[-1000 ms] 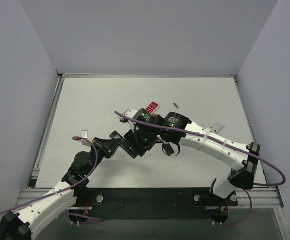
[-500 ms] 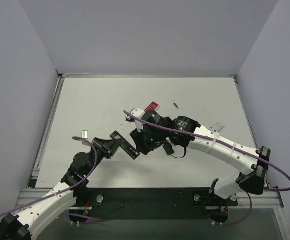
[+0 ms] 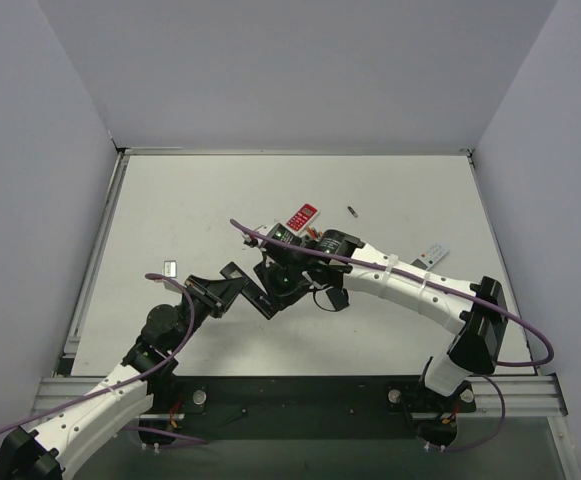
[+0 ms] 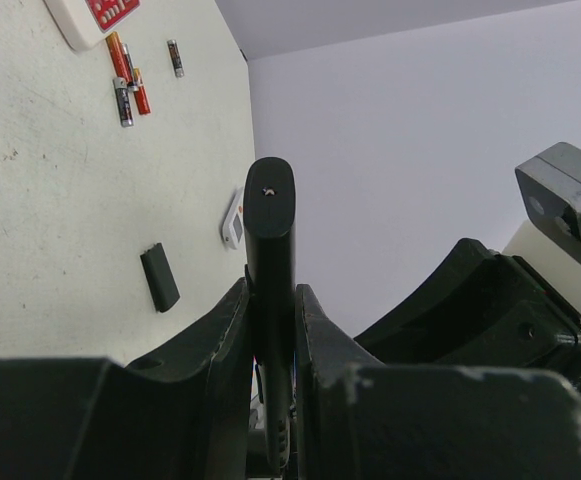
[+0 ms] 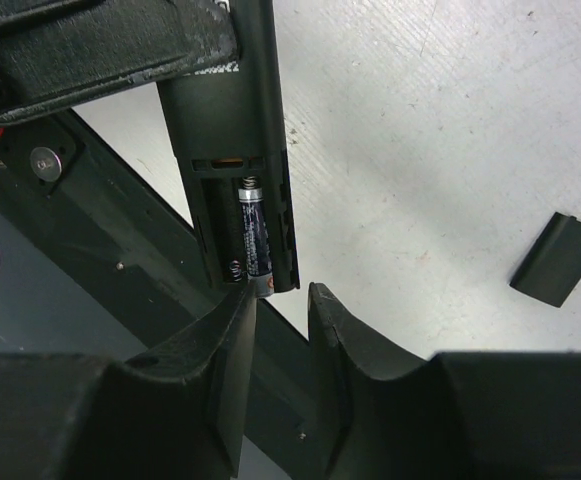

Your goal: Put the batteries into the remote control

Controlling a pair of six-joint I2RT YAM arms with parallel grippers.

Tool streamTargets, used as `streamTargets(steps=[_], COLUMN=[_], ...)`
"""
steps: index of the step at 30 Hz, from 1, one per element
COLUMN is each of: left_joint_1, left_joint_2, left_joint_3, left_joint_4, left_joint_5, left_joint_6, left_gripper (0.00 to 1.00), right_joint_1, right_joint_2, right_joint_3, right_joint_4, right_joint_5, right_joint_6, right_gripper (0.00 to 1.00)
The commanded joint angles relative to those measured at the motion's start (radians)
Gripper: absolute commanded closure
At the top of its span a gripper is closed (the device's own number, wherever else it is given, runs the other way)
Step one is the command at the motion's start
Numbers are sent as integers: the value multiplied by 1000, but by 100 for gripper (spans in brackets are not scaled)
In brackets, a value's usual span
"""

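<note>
The left arm (image 3: 88, 402) and right arm (image 3: 410, 285) have white shells, black joints and trailing purple cables (image 3: 162, 277). The left end effector (image 4: 270, 295) and right end effector (image 5: 280, 297) are matt black.

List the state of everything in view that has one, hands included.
black remote: gripped, compartment open.
left hand: shut on black remote.
right hand: open, empty, at black remote's open end.
one battery: partly in compartment, lower end still sticking out; slot beside it looks empty.
battery cover: off, lying on table.
loose batteries: lying on table, not loaded.
red-and-white remote: lying flat on table.
</note>
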Motion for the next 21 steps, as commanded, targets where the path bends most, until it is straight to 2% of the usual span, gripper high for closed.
streamTargets(steps=[1, 21], left_joint_1=[-5, -5], left_joint_2=[-3, 23], left_joint_3=[-85, -76], left_joint_4=[50, 71], left_joint_5=[15, 16], left_joint_6=[5, 10], left_gripper=[100, 100], right_joint_1=[-4, -4], right_joint_2=[-7, 42], right_joint_3=[54, 86], right_joint_4=[-38, -61], right_joint_5=[0, -40], right_joint_6=[26, 26], right_gripper=[77, 83])
